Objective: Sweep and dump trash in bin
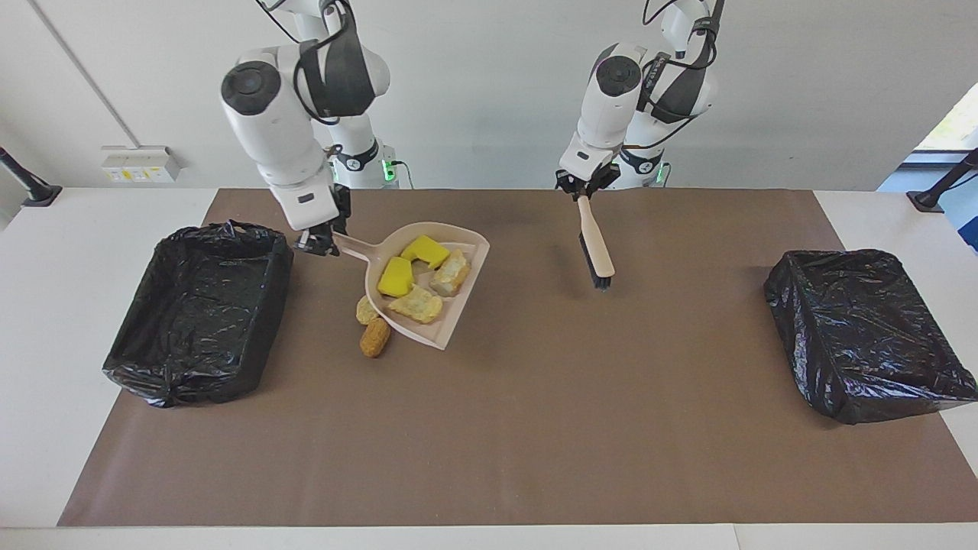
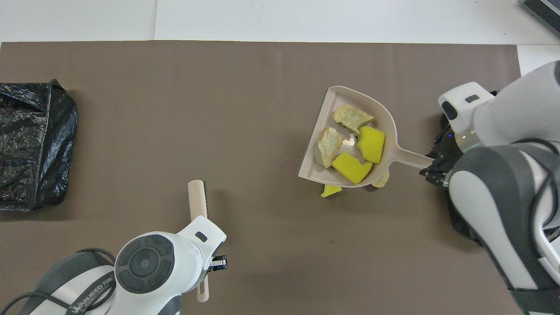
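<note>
Now four scraps (image 1: 416, 279) in dustpan (image 1: 458, 313), right jaws clamped on handle; left on brush (image 1: 595, 244).

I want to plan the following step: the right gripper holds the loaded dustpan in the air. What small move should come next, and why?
Probably carry the dustpan sideways over the bin beside it, keeping it level. The right gripper is shut on its handle, four scraps lie in it, and it is not yet over the bin.
</note>
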`<state>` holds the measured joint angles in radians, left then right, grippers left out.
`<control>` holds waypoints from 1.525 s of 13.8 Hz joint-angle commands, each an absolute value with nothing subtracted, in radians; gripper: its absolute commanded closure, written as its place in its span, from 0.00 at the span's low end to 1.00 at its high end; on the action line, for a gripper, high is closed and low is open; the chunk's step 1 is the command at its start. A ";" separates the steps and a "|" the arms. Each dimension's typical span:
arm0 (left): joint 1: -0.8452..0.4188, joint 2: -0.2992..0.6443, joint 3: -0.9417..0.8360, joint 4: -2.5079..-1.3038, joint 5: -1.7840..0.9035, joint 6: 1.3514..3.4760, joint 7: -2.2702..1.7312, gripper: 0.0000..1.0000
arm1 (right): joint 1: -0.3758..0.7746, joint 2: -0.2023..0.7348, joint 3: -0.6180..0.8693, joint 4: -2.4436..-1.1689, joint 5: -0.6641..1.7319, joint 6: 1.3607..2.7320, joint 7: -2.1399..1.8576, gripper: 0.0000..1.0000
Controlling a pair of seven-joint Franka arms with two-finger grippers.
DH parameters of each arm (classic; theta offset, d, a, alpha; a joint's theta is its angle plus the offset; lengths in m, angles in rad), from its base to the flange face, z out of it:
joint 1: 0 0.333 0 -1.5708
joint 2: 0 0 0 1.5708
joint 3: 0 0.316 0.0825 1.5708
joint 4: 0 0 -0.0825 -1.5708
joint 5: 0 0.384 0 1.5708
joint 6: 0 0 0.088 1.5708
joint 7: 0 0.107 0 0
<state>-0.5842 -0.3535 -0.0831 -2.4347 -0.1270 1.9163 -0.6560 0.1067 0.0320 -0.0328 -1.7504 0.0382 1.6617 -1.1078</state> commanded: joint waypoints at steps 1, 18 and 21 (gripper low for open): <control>-0.658 -0.422 -0.075 -2.511 -0.112 1.962 -0.721 1.00 | -0.071 0.043 -0.023 -1.681 0.064 1.597 -1.260 1.00; -1.098 -0.321 -0.077 -2.599 -0.196 2.267 -1.109 1.00 | -0.390 0.090 -0.023 -1.746 -0.635 2.016 -1.769 1.00; -1.155 -0.302 -0.078 -2.589 -0.199 2.272 -1.117 1.00 | -0.350 0.107 -0.020 -1.749 -0.722 2.016 -1.731 1.00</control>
